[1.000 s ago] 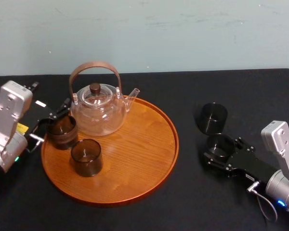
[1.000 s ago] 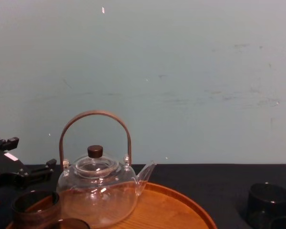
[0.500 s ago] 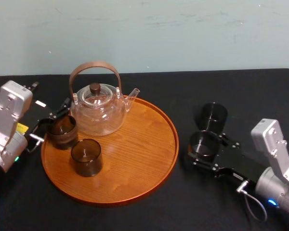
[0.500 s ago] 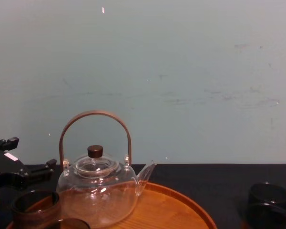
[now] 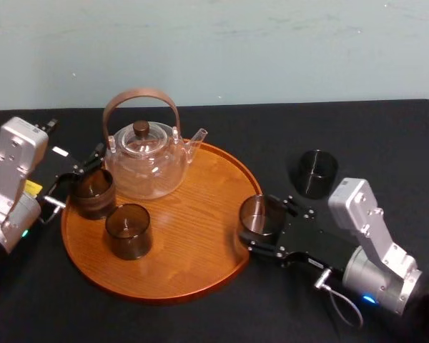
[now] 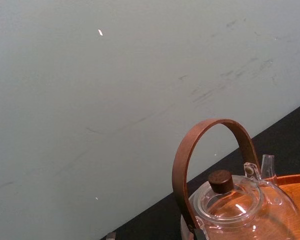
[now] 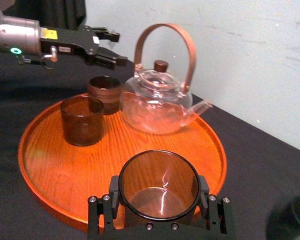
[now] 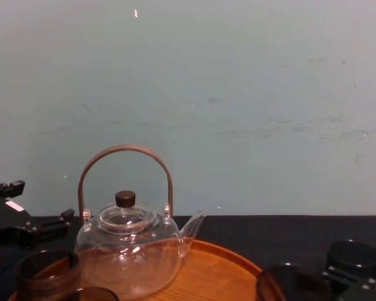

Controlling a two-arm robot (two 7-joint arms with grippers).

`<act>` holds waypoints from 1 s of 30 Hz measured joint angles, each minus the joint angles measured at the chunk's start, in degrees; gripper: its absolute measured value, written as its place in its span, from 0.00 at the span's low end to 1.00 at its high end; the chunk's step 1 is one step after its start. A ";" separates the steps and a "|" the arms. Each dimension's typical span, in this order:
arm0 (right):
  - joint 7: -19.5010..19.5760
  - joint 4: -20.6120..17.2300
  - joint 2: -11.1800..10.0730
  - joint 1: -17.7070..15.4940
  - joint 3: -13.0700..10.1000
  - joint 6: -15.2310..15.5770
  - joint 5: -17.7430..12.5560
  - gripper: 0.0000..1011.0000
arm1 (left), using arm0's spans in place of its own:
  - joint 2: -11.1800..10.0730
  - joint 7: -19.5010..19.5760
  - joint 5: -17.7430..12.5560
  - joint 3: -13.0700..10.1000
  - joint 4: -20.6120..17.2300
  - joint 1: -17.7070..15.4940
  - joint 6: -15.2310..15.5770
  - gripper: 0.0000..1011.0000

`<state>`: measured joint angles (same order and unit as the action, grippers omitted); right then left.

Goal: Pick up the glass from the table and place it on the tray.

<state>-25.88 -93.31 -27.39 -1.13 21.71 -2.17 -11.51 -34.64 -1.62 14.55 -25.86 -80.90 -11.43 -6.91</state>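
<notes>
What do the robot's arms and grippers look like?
The left gripper and right gripper are flat, black, with screws. Their wrists are boxy, silver-grey. The left wrist has a yellow label and green light; the right wrist has a blue light and looped cable.

A pale blue-green wall (image 5: 272, 43), scuffed with faint dark streaks, rises directly behind the black table (image 5: 386, 136). One small white fleck (image 8: 135, 13) sits high above the table.
</notes>
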 joint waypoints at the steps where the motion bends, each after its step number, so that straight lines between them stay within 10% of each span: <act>1: -0.02 0.01 0.27 0.32 0.45 0.03 0.32 0.90 | 0.00 0.00 0.00 0.00 0.00 0.00 0.00 0.99; 30: 0.56 5.79 6.03 6.75 6.76 1.13 5.53 0.90 | 0.00 0.00 0.00 0.00 0.00 0.00 0.00 0.99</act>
<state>-25.32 -87.52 -21.36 5.63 28.47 -1.04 -5.98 -34.64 -1.62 14.55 -25.86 -80.90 -11.43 -6.90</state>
